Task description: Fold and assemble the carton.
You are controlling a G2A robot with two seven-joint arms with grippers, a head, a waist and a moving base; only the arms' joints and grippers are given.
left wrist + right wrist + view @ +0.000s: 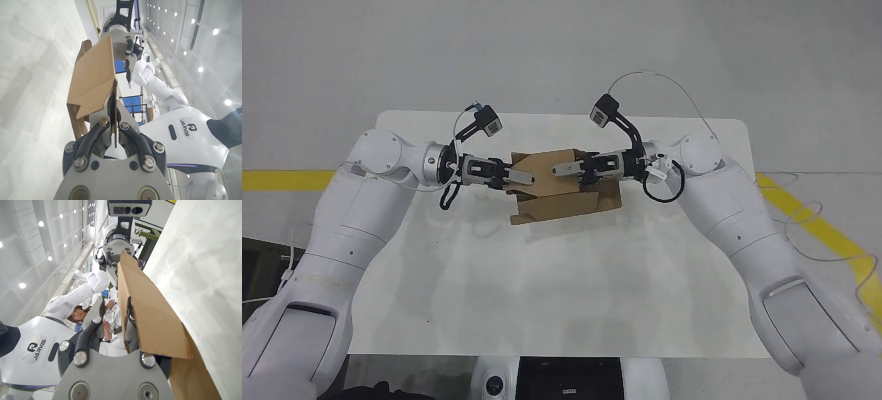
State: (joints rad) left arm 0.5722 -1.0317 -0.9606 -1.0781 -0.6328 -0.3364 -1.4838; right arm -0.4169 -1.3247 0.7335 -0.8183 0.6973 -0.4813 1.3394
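A brown carton (564, 195), partly folded with its flaps hanging loose, is held up over the far middle of the white table (442, 300). My left gripper (525, 177) is at the carton's left end. In the left wrist view that gripper (113, 113) is shut on the edge of a carton (92, 75) panel. My right gripper (564, 169) is at the carton's top right. In the right wrist view it (113, 317) stands open, with one finger (96, 309) clear of the carton (151, 317) and the other behind the cardboard.
The tabletop around and in front of the carton is bare. Grey floor lies beyond the table's far edge, with yellow floor lines (282, 180) to the left and right.
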